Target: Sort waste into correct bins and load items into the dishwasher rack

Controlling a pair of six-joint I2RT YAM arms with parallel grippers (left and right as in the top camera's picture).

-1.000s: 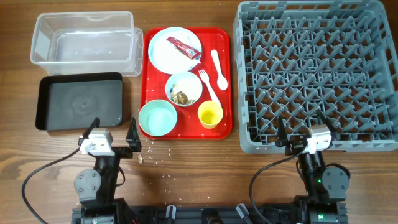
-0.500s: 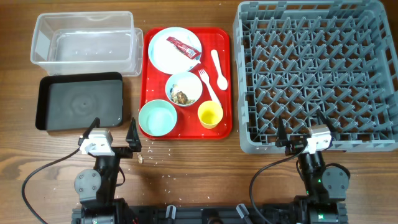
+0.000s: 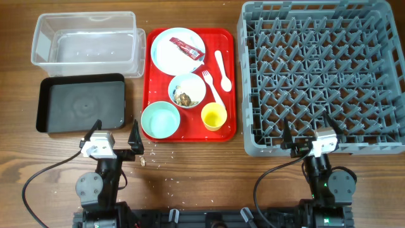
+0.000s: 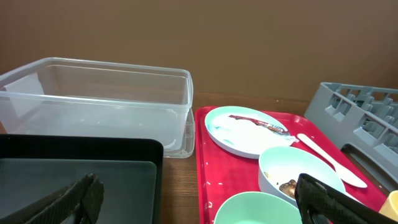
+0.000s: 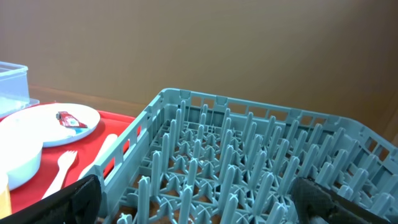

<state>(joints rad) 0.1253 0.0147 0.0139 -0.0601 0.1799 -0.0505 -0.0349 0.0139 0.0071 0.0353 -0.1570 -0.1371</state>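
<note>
On the red tray a pale blue plate holds the red sachet. A bowl holds rice and brown scraps; an empty bowl sits in front of it. A yellow cup, white fork and spoon lie at the right. The clear tub and black tray are at the left, the grey rack at the right. Loose rice grains are scattered on the table. My left gripper is open below the black tray. My right gripper is open at the rack's front edge. The napkin is on the plate, under the sachet.
A brown scrap lies on the wooden table below the red tray. In the left wrist view the plate, scrap bowl and empty bowl lie ahead; in the right wrist view the rack's pegs fill the front.
</note>
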